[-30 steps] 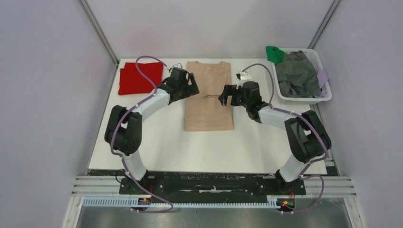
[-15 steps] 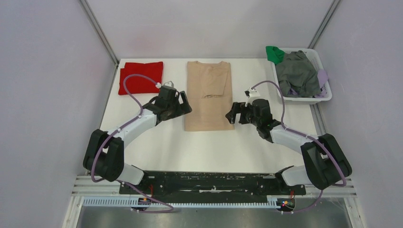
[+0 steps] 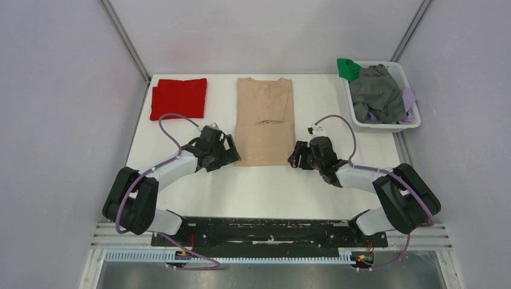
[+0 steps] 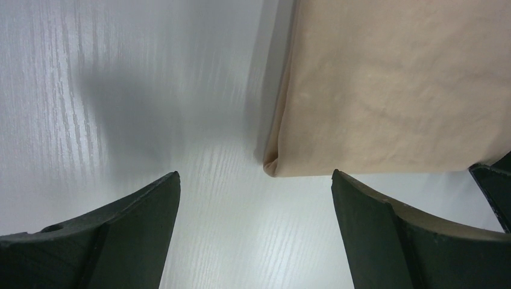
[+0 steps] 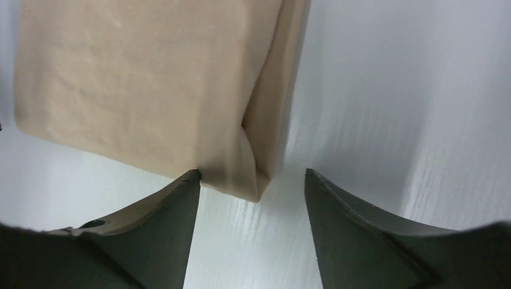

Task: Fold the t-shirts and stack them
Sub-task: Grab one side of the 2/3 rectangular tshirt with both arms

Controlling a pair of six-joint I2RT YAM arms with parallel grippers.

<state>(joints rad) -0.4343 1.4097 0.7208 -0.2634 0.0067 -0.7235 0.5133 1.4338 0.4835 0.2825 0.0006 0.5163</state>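
The beige t-shirt (image 3: pixel 264 114) lay folded lengthwise mid-table (image 3: pixel 271 186). From above the grippers partly masked its near corners, and each wrist view cut off most of it. The red t-shirt (image 3: pixel 178 98) sat folded at the far left. Both arms reached low, elbows outward. The left gripper (image 3: pixel 228 155) and right gripper (image 3: pixel 295 158) had fingers spread, each at a near corner, clasping nothing.
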